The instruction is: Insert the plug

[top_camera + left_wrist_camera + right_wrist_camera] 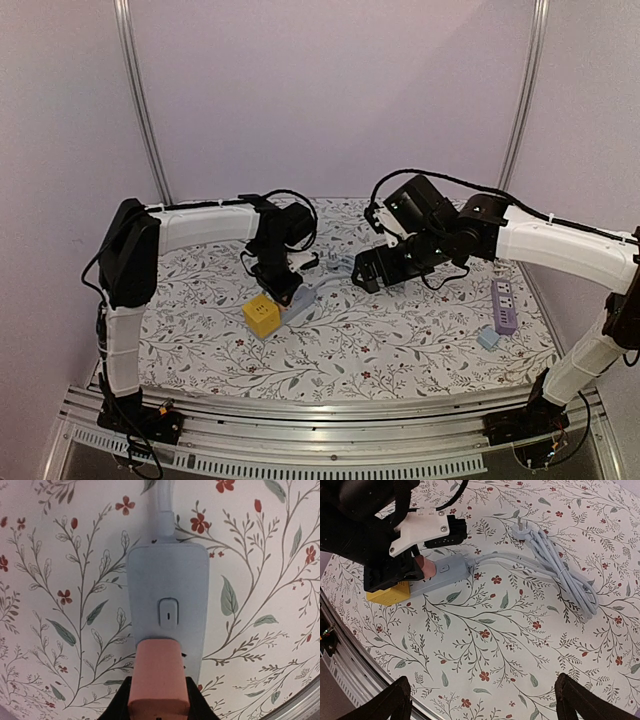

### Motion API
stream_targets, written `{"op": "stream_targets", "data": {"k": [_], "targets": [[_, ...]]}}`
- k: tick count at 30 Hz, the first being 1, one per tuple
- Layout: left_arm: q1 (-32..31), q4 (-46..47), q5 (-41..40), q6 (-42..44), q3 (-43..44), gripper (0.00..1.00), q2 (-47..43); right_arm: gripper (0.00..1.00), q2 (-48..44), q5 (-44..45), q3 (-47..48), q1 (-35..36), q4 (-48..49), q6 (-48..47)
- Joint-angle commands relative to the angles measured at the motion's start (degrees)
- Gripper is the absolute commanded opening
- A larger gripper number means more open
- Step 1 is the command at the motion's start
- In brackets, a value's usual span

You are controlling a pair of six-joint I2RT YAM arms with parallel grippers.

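Note:
My left gripper (159,702) is shut on a salmon-pink plug (159,677). The plug stands on the middle of a grey-blue power strip (168,595) lying flat on the floral cloth. Its prongs are hidden, so I cannot tell how deep they sit. From the right wrist view, the plug (426,566) shows as a pink sliver between the left gripper (395,565) and the strip (447,571). My right gripper (482,700) hangs open above bare cloth, right of the strip, holding nothing. From above, the left gripper (290,283) is over the strip (304,300) and the right gripper (372,272) hovers beside it.
A yellow cube (262,316) sits on the strip's near end. The strip's grey cable lies coiled (565,575) behind it, ending in a round plug (520,530). A purple power strip (504,305) and a small pale blue block (489,338) lie at the right edge.

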Motion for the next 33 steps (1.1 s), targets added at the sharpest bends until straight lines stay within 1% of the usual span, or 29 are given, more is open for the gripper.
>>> {"op": "stream_targets", "data": {"k": [1,7,9,16,17,18,20,21,22,23,24,26,33], "targets": [[0.8,-0.5,0.1,0.0,-3.5,0.06,7.9,0.99,1.0,-0.4,1.1,-0.1,-0.1,-0.6],[0.8,-2.4,-0.2,-0.1,0.1,0.11,9.3,0.99,1.6,-0.7,1.1,0.0,0.3,-1.4],[0.7,-2.8,-0.1,-1.4,0.5,0.14,9.8,0.99,1.9,-0.7,1.2,-0.1,0.3,-1.8],[0.8,-2.4,0.1,-2.0,0.3,0.29,7.6,0.99,2.0,-0.3,1.1,-0.1,0.3,-2.8],[0.8,-2.5,0.5,-1.8,0.5,0.46,7.2,0.99,2.0,-0.2,1.0,-0.1,0.2,-2.8],[0.8,-2.7,0.7,-1.8,0.6,0.58,7.0,0.99,1.9,-0.2,0.9,-0.1,0.2,-2.9],[0.8,-3.3,0.6,-1.6,0.9,0.67,6.5,0.99,1.7,0.1,0.7,-0.1,0.0,-3.0],[0.8,-3.6,0.4,-1.6,1.0,0.76,6.1,0.99,1.5,0.3,0.6,-0.1,0.0,-3.0],[0.9,-3.7,0.3,-1.6,1.0,0.82,5.6,0.99,1.2,0.6,0.5,-0.1,0.1,-3.0],[0.9,-3.8,0.2,-1.7,1.0,0.83,5.0,0.99,1.0,0.8,0.3,0.0,0.1,-3.0],[1.0,-4.0,0.0,-1.8,1.1,0.97,4.6,0.99,0.8,0.9,0.0,-0.1,0.2,-3.0],[1.3,-4.4,-0.1,-2.0,1.6,0.99,3.5,0.99,0.1,0.9,-0.6,-0.1,0.5,-2.8],[2.0,-6.0,-1.0,-3.0,3.6,1.0,-0.9,0.99,-1.6,0.9,-2.4,0.0,0.9,-1.1]]}}
